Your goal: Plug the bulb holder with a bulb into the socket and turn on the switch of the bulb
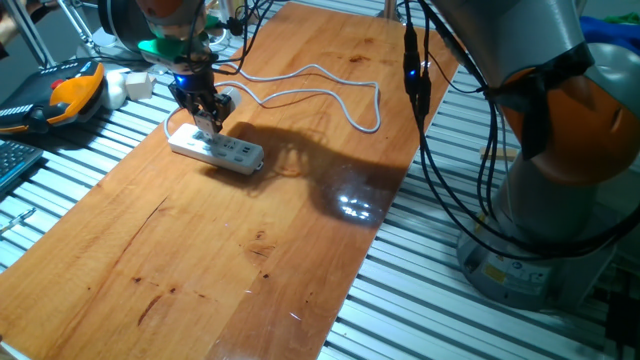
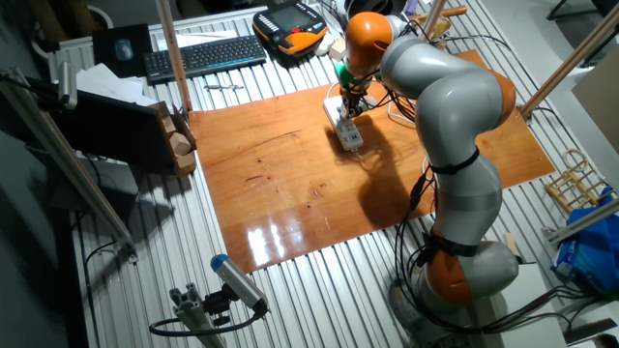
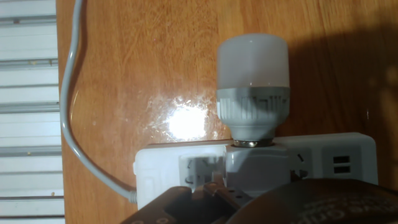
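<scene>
White boxy bulb holder [image 3: 256,163] sits between your jaws, on the long white socket strip [image 3: 323,163]. Its frosted bulb [image 3: 253,62] points away along the worktop [image 3: 155,62]. You cannot tell the jaws' state.

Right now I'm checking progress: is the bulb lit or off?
Off. In the hand view the bulb looks dull white with no glow, its holder over the power strip.

White bulb holder [image 3: 255,158] with unlit bulb [image 3: 253,84] atop the socket [image 3: 323,155].
</scene>
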Tool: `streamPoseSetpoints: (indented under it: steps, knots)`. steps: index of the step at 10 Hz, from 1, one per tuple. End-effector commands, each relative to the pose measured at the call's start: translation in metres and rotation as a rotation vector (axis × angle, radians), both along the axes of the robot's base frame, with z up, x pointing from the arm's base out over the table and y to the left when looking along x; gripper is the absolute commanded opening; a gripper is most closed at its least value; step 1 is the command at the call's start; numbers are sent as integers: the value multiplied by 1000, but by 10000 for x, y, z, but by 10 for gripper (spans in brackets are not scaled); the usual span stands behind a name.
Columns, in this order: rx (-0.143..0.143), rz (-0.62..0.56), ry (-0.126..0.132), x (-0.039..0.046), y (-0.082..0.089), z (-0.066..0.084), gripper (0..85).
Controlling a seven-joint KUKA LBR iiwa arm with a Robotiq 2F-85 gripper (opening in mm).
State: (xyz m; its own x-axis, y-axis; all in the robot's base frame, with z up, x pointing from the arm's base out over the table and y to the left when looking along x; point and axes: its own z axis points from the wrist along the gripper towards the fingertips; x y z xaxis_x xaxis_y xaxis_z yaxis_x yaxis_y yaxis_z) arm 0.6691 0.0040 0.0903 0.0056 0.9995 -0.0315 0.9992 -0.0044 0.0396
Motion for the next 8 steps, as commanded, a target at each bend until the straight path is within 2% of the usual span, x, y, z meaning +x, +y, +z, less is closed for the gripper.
streamPoseSetpoints:
  steps: [1, 8]
  knots:
    - [-2, 0, 1, 2, 0, 6, 0]
    - [-6, 0, 7, 5, 1, 2, 0]
